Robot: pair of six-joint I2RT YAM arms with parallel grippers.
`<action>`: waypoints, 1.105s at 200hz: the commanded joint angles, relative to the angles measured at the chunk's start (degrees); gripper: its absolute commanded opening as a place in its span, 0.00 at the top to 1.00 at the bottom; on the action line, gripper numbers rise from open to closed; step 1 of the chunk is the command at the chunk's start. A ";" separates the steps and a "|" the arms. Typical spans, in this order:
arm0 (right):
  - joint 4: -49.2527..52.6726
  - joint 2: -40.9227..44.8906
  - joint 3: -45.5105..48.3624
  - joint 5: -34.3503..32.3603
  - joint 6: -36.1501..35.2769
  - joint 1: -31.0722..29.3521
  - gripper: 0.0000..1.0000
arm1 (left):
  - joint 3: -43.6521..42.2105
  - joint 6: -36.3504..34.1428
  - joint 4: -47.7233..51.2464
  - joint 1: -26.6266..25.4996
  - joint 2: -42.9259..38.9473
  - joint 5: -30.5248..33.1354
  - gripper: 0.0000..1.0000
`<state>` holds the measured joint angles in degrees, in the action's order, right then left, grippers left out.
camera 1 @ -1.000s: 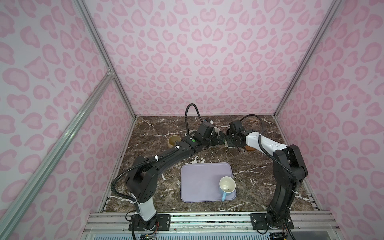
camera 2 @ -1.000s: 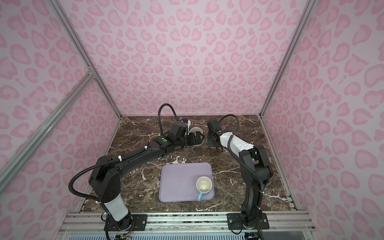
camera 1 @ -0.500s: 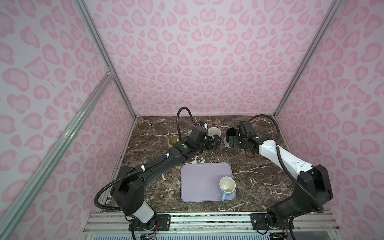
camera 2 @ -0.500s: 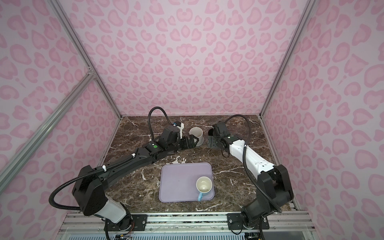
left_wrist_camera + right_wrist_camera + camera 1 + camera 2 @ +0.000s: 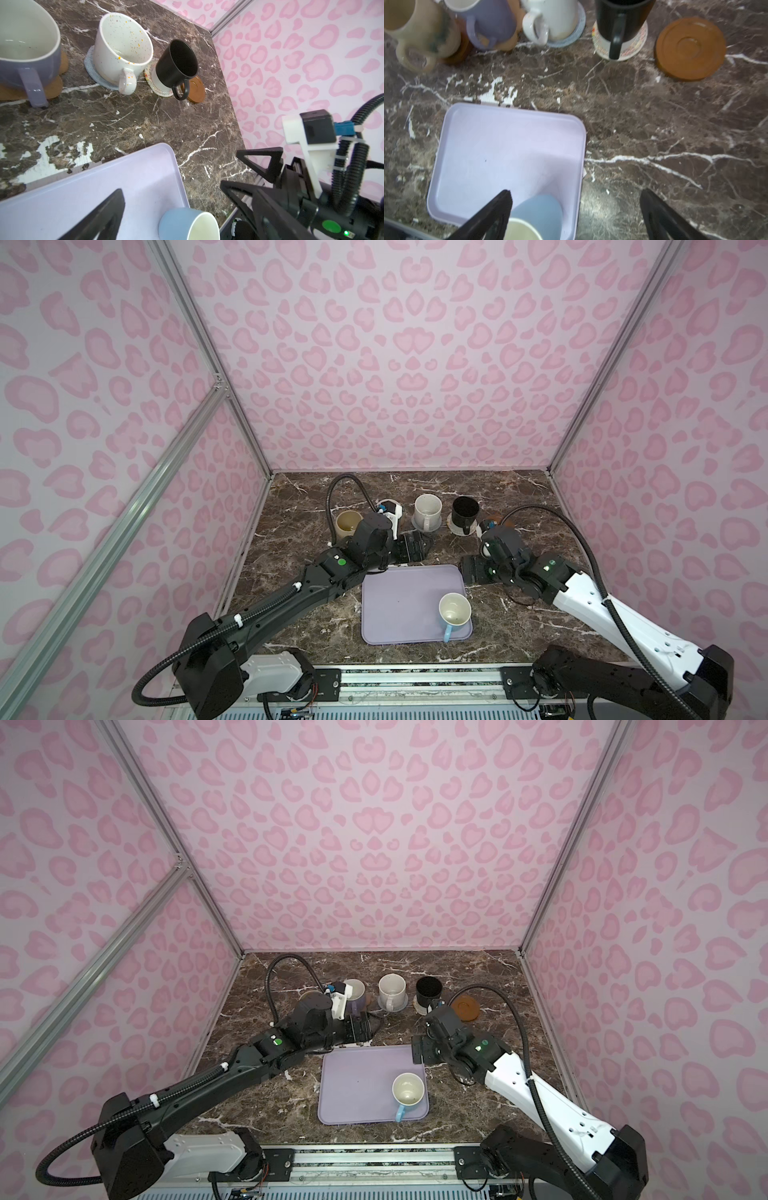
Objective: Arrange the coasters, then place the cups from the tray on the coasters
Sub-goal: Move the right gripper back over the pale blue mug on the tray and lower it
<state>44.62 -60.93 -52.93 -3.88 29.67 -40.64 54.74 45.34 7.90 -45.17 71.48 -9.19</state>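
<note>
The light blue mug [image 5: 455, 610] stands upright in the lavender tray's [image 5: 399, 601] near right corner. It is judged rigid, glazed, slippery and breakable, best pinched across its rim wall. The right gripper [image 5: 576, 193] and left gripper [image 5: 410, 549] are spread, empty.

You see a dark marble tabletop [image 5: 291, 506], pink spotted walls [image 5: 395, 344] enclosing it, an aluminium rail [image 5: 415, 674] along its front

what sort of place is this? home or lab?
Probably a staged robot test cell, not a home: pink heart-print wall panels on aluminium frame posts box in a brown marble-pattern tabletop, with the left arm and right arm mounted on a metal rail.
</note>
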 commanded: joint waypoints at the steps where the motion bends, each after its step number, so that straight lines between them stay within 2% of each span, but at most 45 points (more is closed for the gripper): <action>1: 5.37 2.50 1.99 -3.31 6.52 -5.95 0.02 | -1.54 0.37 1.82 -0.95 -1.99 -1.28 0.03; 60: 10.51 9.30 5.03 -10.52 20.90 -24.00 0.02 | -6.86 1.23 5.14 -3.20 -8.38 1.24 0.03; 87: 11.23 8.96 5.75 -14.09 26.67 -32.02 0.02 | -8.93 2.02 5.55 -3.91 -9.93 1.67 0.03; 112: 9.83 6.07 6.25 -15.09 29.83 -36.70 0.02 | -10.16 2.46 5.55 -4.62 -10.61 1.98 0.03; 147: 4.62 1.87 7.80 -14.58 31.39 -40.21 0.02 | -11.37 3.01 6.18 -5.10 -11.01 3.29 0.03; 173: 2.04 0.01 9.02 -14.97 31.85 -40.47 0.02 | -12.06 3.80 5.59 -5.50 -10.34 3.65 0.03; 205: -0.87 -2.22 10.17 -16.64 32.20 -40.48 0.02 | -16.46 7.85 -1.59 -6.52 -11.01 4.52 0.03; 221: -0.66 -3.63 10.29 -17.93 32.53 -40.32 0.05 | -17.10 8.42 -1.54 -6.98 -10.71 5.84 0.03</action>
<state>45.74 -62.98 -43.16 -18.46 60.90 -80.99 38.74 51.20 10.96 -51.66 60.90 -5.54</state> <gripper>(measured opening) 0.972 0.971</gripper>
